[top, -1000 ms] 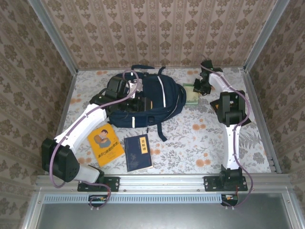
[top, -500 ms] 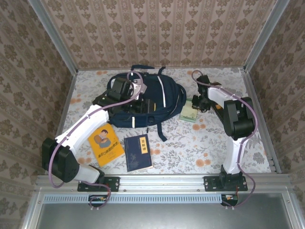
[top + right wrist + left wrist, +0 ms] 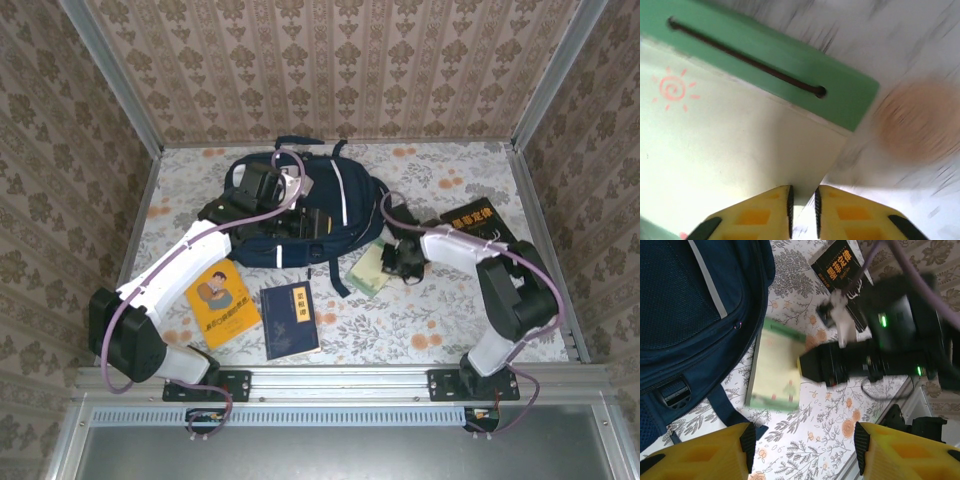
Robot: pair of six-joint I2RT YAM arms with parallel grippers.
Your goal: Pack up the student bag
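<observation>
The student bag [image 3: 345, 200] [image 3: 685, 305], a navy backpack with white stripes, lies at the table's middle back. My left gripper [image 3: 305, 222] [image 3: 805, 445] hovers over the bag's front, open, with nothing between its yellow fingers. Just right of the bag's lower edge lies a pale notebook with a green border [image 3: 366, 270] [image 3: 776, 367] [image 3: 730, 150], blurred by motion. My right gripper [image 3: 392, 262] [image 3: 803, 200] is shut on the notebook's right edge, which sits between the narrow jaws. From the left wrist view, that gripper [image 3: 825, 365] meets the notebook's right edge.
A black book with orange lettering [image 3: 472, 220] [image 3: 837, 265] lies at the right, behind my right arm. In front of the bag lie a yellow book [image 3: 220, 303] and a navy book [image 3: 290, 320]. A dark strap [image 3: 335, 275] trails from the bag toward the notebook.
My right arm has swung from the back right toward the front and left, carrying the notebook to the bag's lower right. The black book has come into view. The left arm barely moved.
</observation>
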